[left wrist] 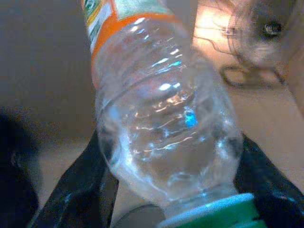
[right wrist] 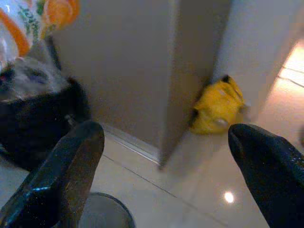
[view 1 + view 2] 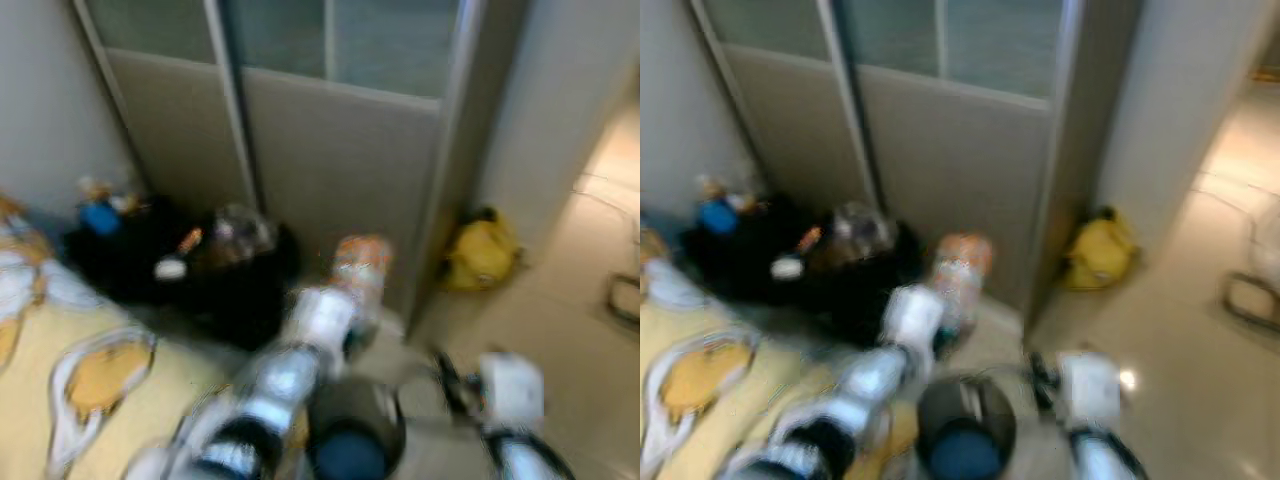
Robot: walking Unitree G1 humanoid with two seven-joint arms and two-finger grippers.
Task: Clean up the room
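Note:
My left gripper (image 3: 355,300) is shut on a clear plastic bottle (image 3: 360,262) with an orange label and a green cap (image 1: 209,214). The bottle fills the space between the two black fingers (image 1: 80,190) in the left wrist view. It is held up above the floor, a little beyond a dark round bin (image 3: 355,435) with a blue bottom that stands just before me. My right gripper (image 3: 450,385) is open over the tiled floor to the right of the bin, its fingers (image 2: 66,175) wide apart with nothing between them.
A grey sliding cabinet door (image 3: 340,150) rises straight ahead. A black heap with small items (image 3: 200,260) lies at its foot on the left. A yellow bag (image 3: 480,250) sits in the corner on the right. A yellow patterned blanket (image 3: 90,370) covers a bed at left.

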